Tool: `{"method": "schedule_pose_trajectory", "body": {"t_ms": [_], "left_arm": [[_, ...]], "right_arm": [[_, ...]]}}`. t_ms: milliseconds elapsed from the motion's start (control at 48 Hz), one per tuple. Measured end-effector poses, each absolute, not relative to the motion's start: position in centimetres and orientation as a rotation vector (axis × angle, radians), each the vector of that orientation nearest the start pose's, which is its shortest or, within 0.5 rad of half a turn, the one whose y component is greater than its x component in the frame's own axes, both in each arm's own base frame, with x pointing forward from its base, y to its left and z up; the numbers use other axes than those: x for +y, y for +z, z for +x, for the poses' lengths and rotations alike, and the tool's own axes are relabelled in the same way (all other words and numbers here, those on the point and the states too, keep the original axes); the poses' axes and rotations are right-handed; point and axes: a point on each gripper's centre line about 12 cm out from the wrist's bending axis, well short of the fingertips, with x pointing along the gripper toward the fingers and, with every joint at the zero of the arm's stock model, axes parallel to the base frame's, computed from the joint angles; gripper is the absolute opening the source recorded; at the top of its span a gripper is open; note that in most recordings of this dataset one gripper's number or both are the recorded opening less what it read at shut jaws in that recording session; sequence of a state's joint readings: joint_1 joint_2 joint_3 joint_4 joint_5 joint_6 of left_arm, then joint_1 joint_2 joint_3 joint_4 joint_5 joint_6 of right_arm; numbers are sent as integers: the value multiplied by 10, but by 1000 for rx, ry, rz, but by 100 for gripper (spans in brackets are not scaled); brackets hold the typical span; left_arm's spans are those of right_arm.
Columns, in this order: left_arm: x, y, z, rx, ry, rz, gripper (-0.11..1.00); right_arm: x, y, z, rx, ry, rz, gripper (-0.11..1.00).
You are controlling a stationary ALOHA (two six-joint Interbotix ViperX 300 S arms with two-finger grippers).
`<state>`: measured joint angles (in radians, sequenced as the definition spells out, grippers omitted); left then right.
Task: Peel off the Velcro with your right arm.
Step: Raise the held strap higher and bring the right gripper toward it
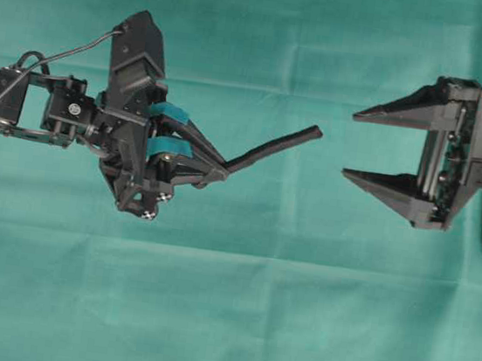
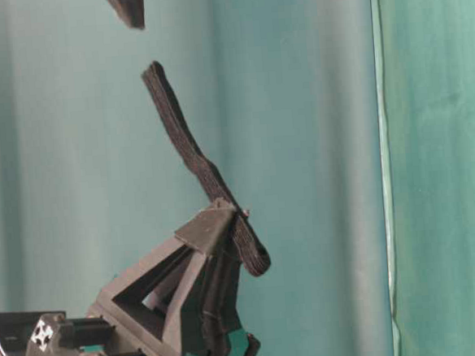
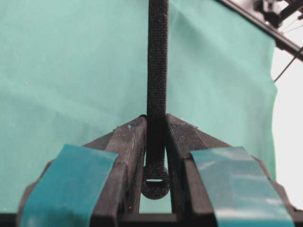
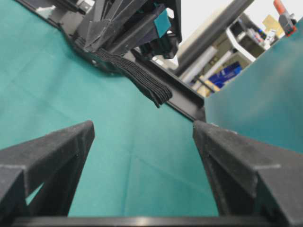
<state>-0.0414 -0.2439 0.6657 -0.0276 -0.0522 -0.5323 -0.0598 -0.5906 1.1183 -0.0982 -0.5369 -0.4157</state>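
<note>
Right gripper (image 1: pixel 348 143) gapes wide and empty, facing the Velcro (image 1: pixel 273 147) that the left gripper (image 1: pixel 222 170) pinches mid-air above the green cloth's (image 1: pixel 224 319) middle. Approach step; next, likely close on the strip's free end.

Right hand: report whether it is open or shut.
Open. The right hand shows its two pointed fingers spread wide, nothing between them; the Velcro ends short of them, clamped in the left hand.

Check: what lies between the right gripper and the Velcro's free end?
Only bare green cloth, overhead view; right gripper open, short of the Velcro.
</note>
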Motion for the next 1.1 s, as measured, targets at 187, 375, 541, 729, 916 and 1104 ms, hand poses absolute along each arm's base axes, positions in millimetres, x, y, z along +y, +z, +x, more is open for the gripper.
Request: {"method": "schedule_pose_trajectory", "body": {"t_ms": [187,375,541,729,916,1104], "left_arm": [[-15,267,366,351,64,-569,10],[-15,264,365,348,65,-587,10],[-15,261,363,352,69,-590,10],[-15,262,364,340,64,-592,10],[-15,260,363,343,65,-592,10],[-15,260,363,340,65,-592,10]], "right_arm": [[-10,256,270,14,-6,-539,76],[-11,255,277,23,-4,-546,63],[-11,255,279,15,-4,-561,56],[-11,256,283,-5,-7,-565,48],[-11,257,285,-23,-12,-564,38],[-12,259,286,-45,-21,-564,26]]}}
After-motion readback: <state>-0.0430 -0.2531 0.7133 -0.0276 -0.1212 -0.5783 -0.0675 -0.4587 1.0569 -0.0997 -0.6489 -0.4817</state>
